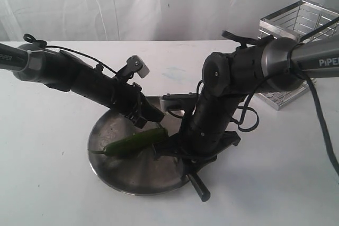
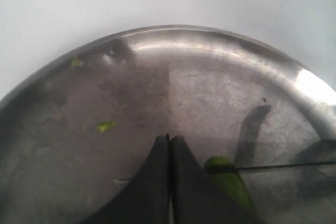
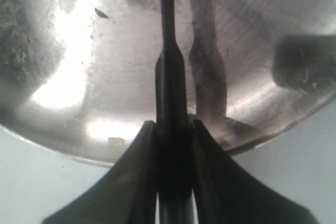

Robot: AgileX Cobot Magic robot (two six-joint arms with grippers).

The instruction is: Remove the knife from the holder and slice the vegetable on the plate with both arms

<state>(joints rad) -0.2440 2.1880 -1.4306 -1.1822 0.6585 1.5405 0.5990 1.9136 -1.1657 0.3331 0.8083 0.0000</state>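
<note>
The right gripper (image 3: 170, 125) clamped the knife (image 3: 169, 72) by its handle, blade lying crosswise over one end of the chili pepper (image 1: 135, 142) on the steel plate (image 1: 122, 174), just beside the left gripper (image 2: 169, 139), which was pinched closed on nothing.

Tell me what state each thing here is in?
plate: flat on the table, green bits on it.
vegetable: lying on the plate.
knife: gripped by its handle, blade over the plate.
right claw: shut on the knife.
left claw: shut, empty, over the plate.
holder: upright, looks empty.
</note>
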